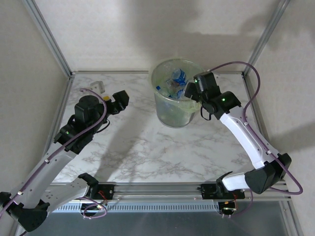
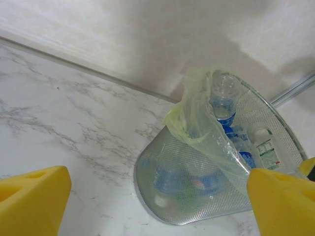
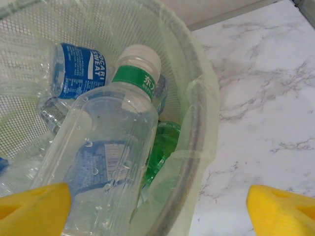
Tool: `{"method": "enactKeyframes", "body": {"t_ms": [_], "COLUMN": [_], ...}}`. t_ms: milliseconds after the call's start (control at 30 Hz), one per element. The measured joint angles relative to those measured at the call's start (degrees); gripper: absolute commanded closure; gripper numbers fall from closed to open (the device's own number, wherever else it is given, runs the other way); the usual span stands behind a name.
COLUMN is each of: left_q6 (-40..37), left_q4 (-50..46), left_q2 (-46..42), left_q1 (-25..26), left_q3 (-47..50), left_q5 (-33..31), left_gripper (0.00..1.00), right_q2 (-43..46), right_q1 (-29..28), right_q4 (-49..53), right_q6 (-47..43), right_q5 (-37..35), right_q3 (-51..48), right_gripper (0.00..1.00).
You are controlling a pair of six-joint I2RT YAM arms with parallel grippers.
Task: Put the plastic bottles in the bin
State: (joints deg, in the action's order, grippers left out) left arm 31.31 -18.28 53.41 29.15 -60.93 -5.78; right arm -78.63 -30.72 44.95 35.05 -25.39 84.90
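The bin (image 1: 172,112), a pale-green meshed bucket with a thin liner over its rim, stands at the back middle of the table. Several plastic bottles (image 1: 176,81) lie inside it. My right gripper (image 1: 193,87) hovers open over the bin's right rim (image 3: 189,132); below it lie a clear bottle with a white cap (image 3: 106,147), a blue-labelled bottle (image 3: 74,71) and a green bottle (image 3: 162,147). My left gripper (image 1: 119,100) is open and empty to the left of the bin, facing its wall (image 2: 177,167). A clear bottle (image 2: 222,98) pokes up behind the liner.
A small white part of my left gripper shows at the back left. Metal frame posts (image 1: 49,37) rise at both back corners, and a rail (image 1: 157,189) runs along the near edge. Bare marble tabletop (image 1: 142,147) stretches in front of the bin.
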Motion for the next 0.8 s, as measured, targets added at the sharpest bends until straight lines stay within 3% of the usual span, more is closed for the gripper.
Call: {"method": "enactKeyframes", "body": {"t_ms": [267,433,633,800], "left_q6": [0.0,-1.2,-4.7,-13.3], "left_q4": [0.4,1.8,9.4,24.9], "left_q2": [1.7,3.5,3.4,3.5], "left_q1": [-0.7,-2.1,-3.7,-6.3], "left_q3": [0.3,0.3,6.2,21.4], "left_q5": [0.0,-1.5,-16.1,-27.2], "left_gripper": [0.02,0.0,0.0,0.0], "right_q2": [1.0,6.3,17.9,27.7], "right_q1": [0.0,0.0,0.1,0.2], "right_q4": [-0.4,-2.6,-9.2,-24.6], "right_q6": [-1.3,-2.9,-4.1,-12.0], "right_q5": [0.0,-0.8,-10.8,-14.7], "right_q3": [-0.2,-0.6,-9.9,-32.4], "right_gripper": [0.07,0.02,0.01,0.01]}}
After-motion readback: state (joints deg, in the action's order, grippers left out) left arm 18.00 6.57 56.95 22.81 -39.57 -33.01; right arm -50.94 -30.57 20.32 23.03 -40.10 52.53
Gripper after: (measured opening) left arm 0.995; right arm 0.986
